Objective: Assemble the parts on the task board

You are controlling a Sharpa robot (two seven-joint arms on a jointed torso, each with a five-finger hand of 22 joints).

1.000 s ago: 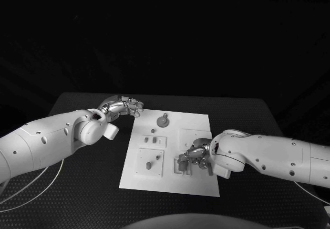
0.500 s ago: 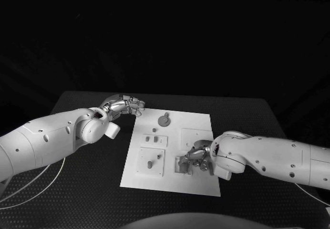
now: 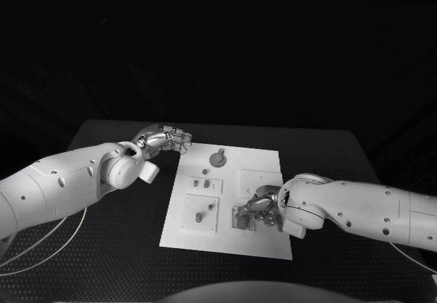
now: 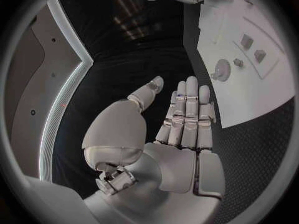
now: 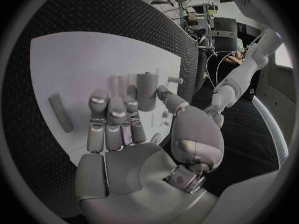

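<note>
The white task board (image 3: 264,167) lies in the middle of the table. My right hand (image 3: 259,209) hovers low over its near right part. In the right wrist view, thumb and a fingertip (image 5: 132,91) pinch an upright grey cylinder part (image 5: 147,90) standing on the board (image 5: 69,64). A bar-shaped part (image 5: 60,112) lies flat beside the fingers. My left hand (image 3: 165,138) floats by the board's far left corner, fingers lightly bent and close together, holding nothing (image 4: 184,115). A round part with a knob (image 3: 216,159) sits near that corner (image 4: 221,69).
Small parts stand in the board's left recesses (image 3: 202,184) and a lower one (image 3: 197,218). Two small square pieces (image 4: 252,47) stand nearer than the round part. Black table (image 3: 119,189) surrounds the board on all sides.
Almost nothing: the right hand has sunk very slightly at the same spot on the board, and the left hand stays by the far left corner.
</note>
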